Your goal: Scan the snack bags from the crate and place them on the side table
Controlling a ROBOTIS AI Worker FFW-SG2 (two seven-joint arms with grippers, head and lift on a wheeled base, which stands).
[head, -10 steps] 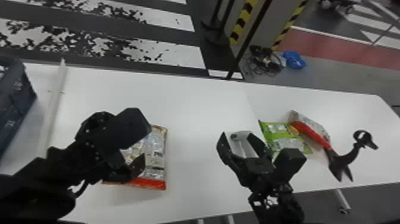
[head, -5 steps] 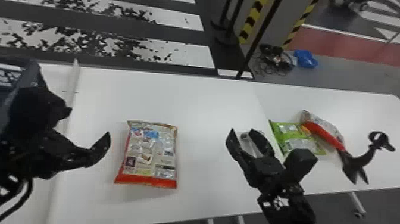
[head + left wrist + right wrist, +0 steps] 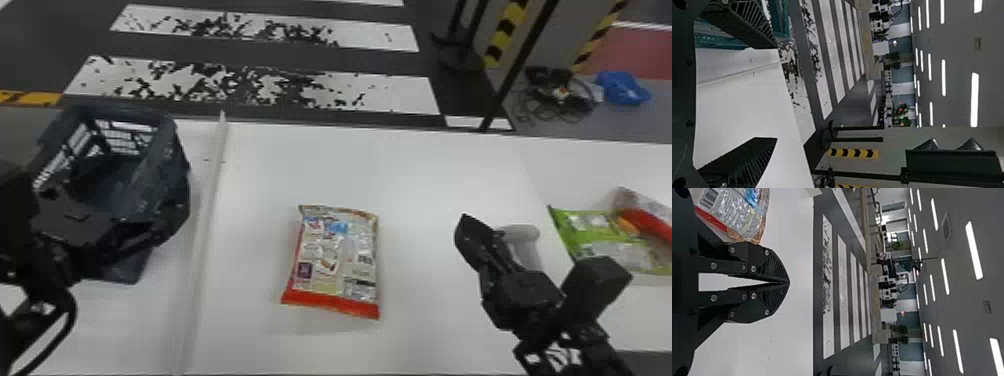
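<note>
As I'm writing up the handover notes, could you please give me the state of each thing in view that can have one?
Crate: open-topped.
Middle snack bag: lying flat, barcode side up, looks sealed.
Green snack bag: lying down, partly hidden.
Red-ended snack bag: lying down, cut off by the view's edge.
Left end effector: open, empty.
Right end effector: shut, empty.

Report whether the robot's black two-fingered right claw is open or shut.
Shut: in the right wrist view, the black two-fingered right claw has its tips together, with nothing held between them.
</note>
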